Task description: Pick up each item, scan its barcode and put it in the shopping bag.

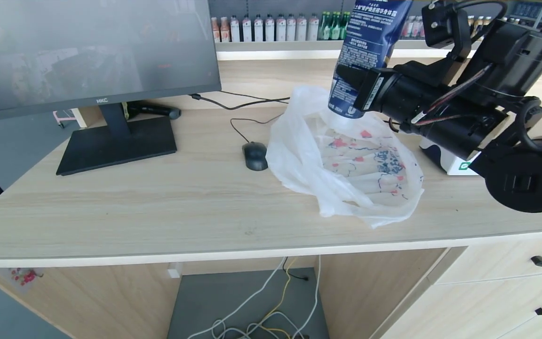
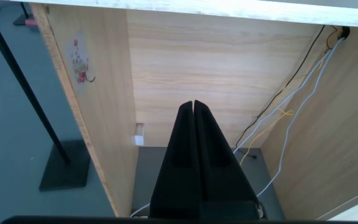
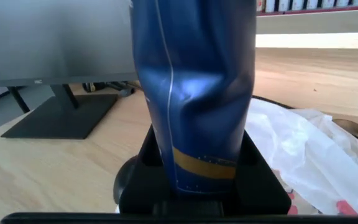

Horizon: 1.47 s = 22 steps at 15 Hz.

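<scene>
A blue squeeze tube [image 1: 370,42] with white print hangs upright in my right gripper [image 1: 352,92], which is shut on its lower part. The tube's pale lower end sits just at the top rim of the white plastic shopping bag [image 1: 346,160], which lies crumpled on the wooden desk [image 1: 158,202]. In the right wrist view the blue tube [image 3: 194,93] rises from between the right gripper's [image 3: 194,165] black fingers, with the bag [image 3: 309,149] beside it. My left gripper [image 2: 193,107] is shut and holds nothing, down below the desktop beside a wooden side panel [image 2: 185,68].
A monitor [image 1: 87,47] stands at the desk's back left, with a black mouse [image 1: 255,155] beside the bag and a dark handheld device [image 1: 153,109] behind the stand. A white box [image 1: 445,160] lies behind my right arm. Cables [image 1: 271,301] hang under the desk.
</scene>
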### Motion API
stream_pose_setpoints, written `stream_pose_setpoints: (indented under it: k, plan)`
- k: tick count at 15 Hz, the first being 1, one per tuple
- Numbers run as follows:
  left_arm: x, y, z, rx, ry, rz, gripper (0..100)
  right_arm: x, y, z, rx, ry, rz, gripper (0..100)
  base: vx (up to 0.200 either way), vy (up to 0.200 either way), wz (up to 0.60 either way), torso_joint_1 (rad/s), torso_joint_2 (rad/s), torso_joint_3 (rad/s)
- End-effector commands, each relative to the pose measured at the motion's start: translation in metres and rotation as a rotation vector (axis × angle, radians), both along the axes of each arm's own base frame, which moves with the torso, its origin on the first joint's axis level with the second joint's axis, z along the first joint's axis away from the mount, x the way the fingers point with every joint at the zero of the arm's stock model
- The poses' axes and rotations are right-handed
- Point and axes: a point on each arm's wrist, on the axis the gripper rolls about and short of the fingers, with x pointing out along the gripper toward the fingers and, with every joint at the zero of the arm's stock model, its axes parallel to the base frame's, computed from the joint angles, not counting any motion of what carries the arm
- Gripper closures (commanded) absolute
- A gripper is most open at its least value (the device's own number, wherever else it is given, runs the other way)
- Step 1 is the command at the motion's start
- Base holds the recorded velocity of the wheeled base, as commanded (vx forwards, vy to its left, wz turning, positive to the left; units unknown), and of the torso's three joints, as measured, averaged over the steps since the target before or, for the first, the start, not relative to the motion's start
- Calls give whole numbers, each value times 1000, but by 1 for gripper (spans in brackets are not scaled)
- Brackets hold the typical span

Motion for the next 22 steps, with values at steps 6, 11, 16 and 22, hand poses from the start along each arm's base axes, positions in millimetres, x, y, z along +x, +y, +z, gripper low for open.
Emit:
stream_pose_setpoints:
  k: [6,11,16,22]
  plan:
    - [0,0,0,0,0,1,100,30,17,-21,-24,36,21,100,0,0,0,0,0,0]
    - [0,0,0,0,0,1,100,53,23,-40,-31,5,19,100,0,0,0,0,0,0]
    - [0,0,0,0,0,1,100,72,21,-52,-52,-1,-6,100,0,0,0,0,0,0]
    - [0,0,0,0,0,1,100,88,13,-63,-64,-4,-41,100,0,0,0,0,0,0]
